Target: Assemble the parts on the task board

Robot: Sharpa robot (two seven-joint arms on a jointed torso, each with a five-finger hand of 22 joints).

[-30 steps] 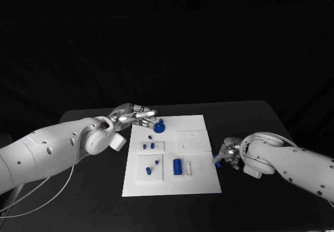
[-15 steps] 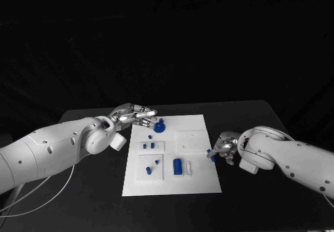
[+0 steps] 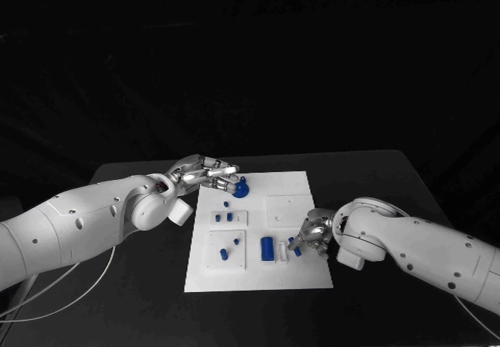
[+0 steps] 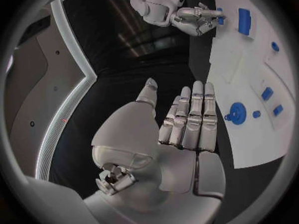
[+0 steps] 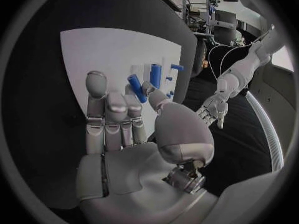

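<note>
The white task board [image 3: 294, 269] lies mid-table. My right hand [image 3: 313, 234] hovers over its right edge and pinches a small blue pin [image 5: 135, 88] between thumb and finger; the pin [image 3: 297, 251] pokes out below the hand. Beside it on the board lies a blue cylinder [image 3: 266, 248] next to a white block [image 3: 281, 250]. My left hand [image 3: 204, 174] is at the board's far left corner, fingers straight and apart, holding nothing. Just past its fingertips stands a round blue part [image 3: 240, 190], also seen as the round blue part [image 4: 237, 113].
Small blue pieces [image 3: 221, 216] sit in the board's left column, with a blue peg [image 3: 223, 254] lower down. A square recess [image 3: 285, 208] is on the board's right half. Black table [image 3: 386, 181] surrounds the board.
My right hand has moved left from beside the board to over its right edge, carrying the blue pin. My left hand has barely shifted.
</note>
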